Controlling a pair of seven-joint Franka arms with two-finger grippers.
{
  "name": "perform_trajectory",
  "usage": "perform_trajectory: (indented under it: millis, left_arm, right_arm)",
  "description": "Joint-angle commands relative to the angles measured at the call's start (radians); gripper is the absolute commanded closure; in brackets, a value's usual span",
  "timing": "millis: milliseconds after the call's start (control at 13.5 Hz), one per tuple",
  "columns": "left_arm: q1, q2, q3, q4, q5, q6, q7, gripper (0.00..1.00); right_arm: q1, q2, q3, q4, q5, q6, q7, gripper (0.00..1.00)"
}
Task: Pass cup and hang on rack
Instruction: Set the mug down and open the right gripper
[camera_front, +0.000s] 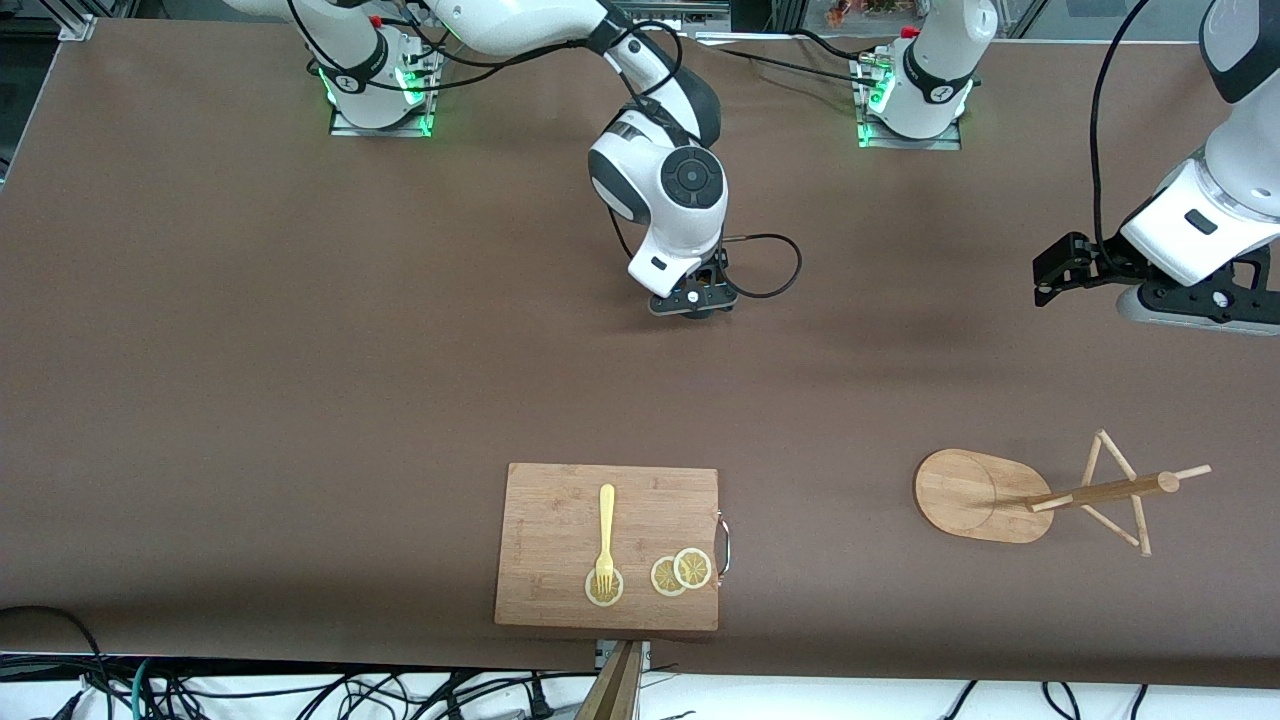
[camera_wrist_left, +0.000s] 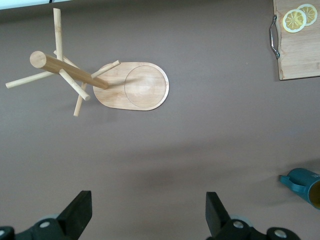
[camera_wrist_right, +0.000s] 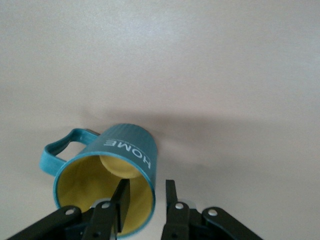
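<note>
Right wrist view: right gripper (camera_wrist_right: 147, 200) straddles cup (camera_wrist_right: 107, 175) rim, fingers slack, yellow interior empty; left gripper (camera_wrist_left: 147, 212) released, waiting over bare table

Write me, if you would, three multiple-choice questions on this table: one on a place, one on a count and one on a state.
1. Where does the rack stand?
A. on a plate
B. on the table, toward the left arm's end
C. on a shelf
2. How many lemon slices lie on the cutting board?
A. one
B. three
C. five
3. How is the left gripper?
A. open and empty
B. shut on a spoon
C. shut on a peg
Answers: B, its base rests on bare table there; B, one under the fork, two overlapping; A, its fingers stand wide apart with nothing between.
</note>
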Motion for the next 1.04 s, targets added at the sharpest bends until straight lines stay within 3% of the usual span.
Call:
perform_trajectory:
  millis: [0,222,296,519,667,815,963]
  left_arm:
    - [-0.02,0.018,-0.008,0.022,-0.004,-0.046,0.03,0.0]
    - [-0.019,0.022,-0.008,0.018,-0.012,-0.092,0.088,0.0]
    - [-0.019,0.026,-0.008,0.01,-0.019,-0.109,0.088,0.0]
    - [-0.054,0.035,-0.045,-0.002,-0.02,-0.209,0.093,0.0]
    - [-0.06,0.032,-0.11,-0.074,-0.02,-0.197,0.095,0.0]
    - [-0.06,0.026,-0.176,-0.189,-0.023,-0.075,0.095,0.0]
    - [-0.057,-0.005,-0.255,-0.321,-0.059,0.059,0.096,0.0]
  right_arm:
    - [-0.03,-0.098,-0.011,0.024,0.008,-0.131,0.008,0.56]
    - [-0.119,-0.219,-0.009,0.016,0.034,-0.215,-0.008,0.29]
    - [-0.163,-0.248,-0.012,0.016,0.032,-0.277,-0.036,0.0]
    - [-0.275,-0.324,-0.075,0.016,0.035,-0.375,-0.142,0.0]
    - [-0.33,-0.386,-0.098,0.012,0.051,-0.432,-0.195,0.0]
    - [-0.34,-0.472,-0.159,-0.029,0.051,-0.49,-0.243,0.0]
    - [-0.34,-0.604,-0.228,-0.136,0.051,-0.53,-0.32,0.0]
